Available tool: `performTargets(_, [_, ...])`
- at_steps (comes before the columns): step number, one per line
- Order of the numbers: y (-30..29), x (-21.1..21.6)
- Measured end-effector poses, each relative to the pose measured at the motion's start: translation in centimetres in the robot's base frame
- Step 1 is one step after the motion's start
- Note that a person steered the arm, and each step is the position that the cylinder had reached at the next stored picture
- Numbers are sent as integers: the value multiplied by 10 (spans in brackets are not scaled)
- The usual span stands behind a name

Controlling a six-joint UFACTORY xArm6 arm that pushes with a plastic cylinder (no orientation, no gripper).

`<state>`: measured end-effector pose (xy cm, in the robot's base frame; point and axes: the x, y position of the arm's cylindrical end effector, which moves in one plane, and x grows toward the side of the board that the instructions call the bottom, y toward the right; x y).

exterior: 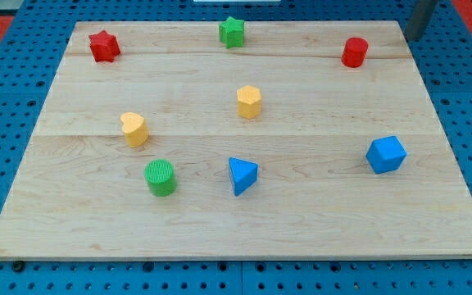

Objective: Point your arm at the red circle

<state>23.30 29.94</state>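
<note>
While the dark rod's tip (409, 38) hangs off the wooden board's (236, 229) corner, touching nothing, with no jaws to open, the red cylindrical circle block (354, 52) waits at its eight o'clock, near, unobstructed for pointing.

My tip (409, 38) sits at the surface's (301, 221) top-right corner; bare wood lies between it and the red cylinder (354, 52); the other blocks stand well apart.
</note>
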Motion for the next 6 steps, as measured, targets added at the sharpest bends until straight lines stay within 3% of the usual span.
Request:
performTargets(1, [0, 0])
performTargets(4, [-4, 83])
performTargets(6, [-63, 67])
